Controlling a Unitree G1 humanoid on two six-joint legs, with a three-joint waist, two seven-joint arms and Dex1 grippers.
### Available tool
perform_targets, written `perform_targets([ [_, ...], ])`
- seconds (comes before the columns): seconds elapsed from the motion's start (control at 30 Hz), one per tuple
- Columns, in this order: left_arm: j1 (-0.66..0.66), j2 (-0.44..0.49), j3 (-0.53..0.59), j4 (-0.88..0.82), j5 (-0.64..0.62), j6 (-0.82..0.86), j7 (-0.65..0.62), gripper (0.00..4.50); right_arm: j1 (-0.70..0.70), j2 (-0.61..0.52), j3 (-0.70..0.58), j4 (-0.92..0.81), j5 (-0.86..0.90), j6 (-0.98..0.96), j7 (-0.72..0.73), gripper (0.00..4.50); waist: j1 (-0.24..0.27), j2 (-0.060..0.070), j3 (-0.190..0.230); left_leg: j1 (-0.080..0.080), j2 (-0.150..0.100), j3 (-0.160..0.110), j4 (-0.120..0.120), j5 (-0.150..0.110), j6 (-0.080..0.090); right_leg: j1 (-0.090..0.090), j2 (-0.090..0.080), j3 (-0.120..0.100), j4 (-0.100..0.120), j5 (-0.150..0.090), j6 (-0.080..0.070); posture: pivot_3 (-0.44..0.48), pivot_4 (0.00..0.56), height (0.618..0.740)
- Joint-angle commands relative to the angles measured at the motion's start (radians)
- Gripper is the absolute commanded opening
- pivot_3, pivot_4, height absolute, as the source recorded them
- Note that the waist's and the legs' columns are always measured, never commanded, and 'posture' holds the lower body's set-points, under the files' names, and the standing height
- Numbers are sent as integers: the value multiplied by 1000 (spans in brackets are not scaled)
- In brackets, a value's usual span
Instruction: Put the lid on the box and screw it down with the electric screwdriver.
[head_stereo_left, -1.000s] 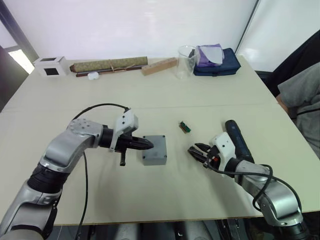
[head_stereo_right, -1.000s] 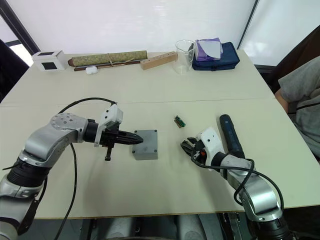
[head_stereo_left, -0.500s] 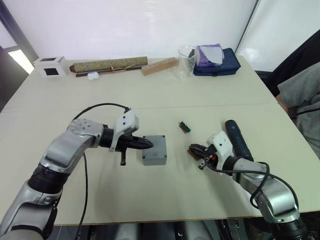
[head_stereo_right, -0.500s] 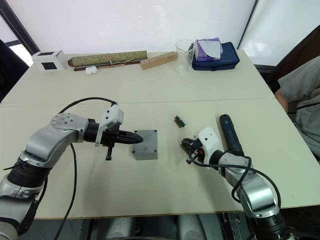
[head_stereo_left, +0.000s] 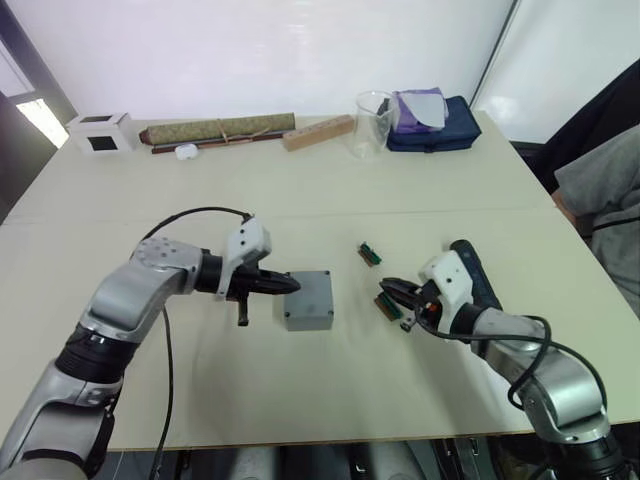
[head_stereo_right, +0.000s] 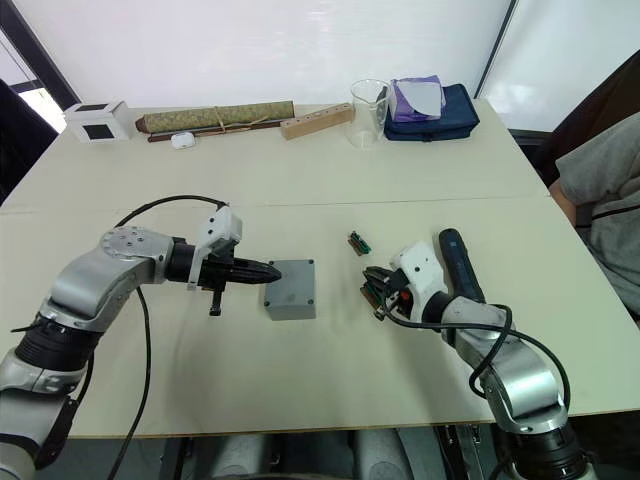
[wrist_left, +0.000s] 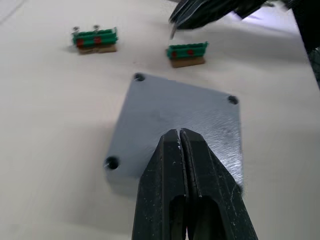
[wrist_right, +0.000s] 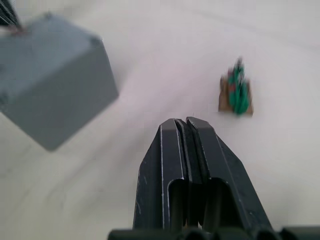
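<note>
The grey box (head_stereo_left: 308, 299) stands mid-table with the lid (wrist_left: 180, 120) lying flat on top of it, screw holes at its corners. My left gripper (head_stereo_left: 292, 285) is shut, its tips resting over the lid's left edge. My right gripper (head_stereo_left: 386, 291) is shut and hovers to the right of the box; nothing shows clearly between its fingers. The dark blue electric screwdriver (head_stereo_right: 458, 262) lies on the table just behind my right wrist, partly hidden by it.
Two small green terminal blocks (head_stereo_left: 371, 254) (head_stereo_left: 385, 304) lie between box and right gripper. Along the far edge are a white cube (head_stereo_left: 100, 131), rolled mat (head_stereo_left: 218, 130), wooden block (head_stereo_left: 318, 132), glass beaker (head_stereo_left: 372, 122) and blue pouch (head_stereo_left: 430, 125). A person (head_stereo_left: 605, 195) sits at the right.
My right gripper went from open to shut and shifted slightly toward the far side, near the closer green block. The left gripper drew back slightly to the left and the box stayed put.
</note>
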Motion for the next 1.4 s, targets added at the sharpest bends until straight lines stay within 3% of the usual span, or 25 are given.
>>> perform_targets([
  [0.03,-33,-6,56,23,-20,-9,9,0,-62,-17,-47,-102,66,46,-1,68,0,0,0,0,0,0,0,0,0,0,0,0,0,0,0,0,150,740],
  [0.3,20,53,84,-13,-58,64,-19,0,-249,57,122,-31,65,35,20,68,-6,0,0,1,2,0,-1,0,0,0,2,0,1,0,0,0,150,740],
  [0.57,42,51,126,-72,-97,105,28,0,-273,106,221,101,0,-54,50,68,1,0,0,-1,-1,0,1,0,0,0,-2,0,0,0,0,0,150,740],
  [1.4,30,18,108,-90,-136,124,68,0,-224,129,231,147,-74,-87,30,68,-3,0,0,0,-1,0,0,0,0,0,-1,-1,0,0,0,0,150,740],
])
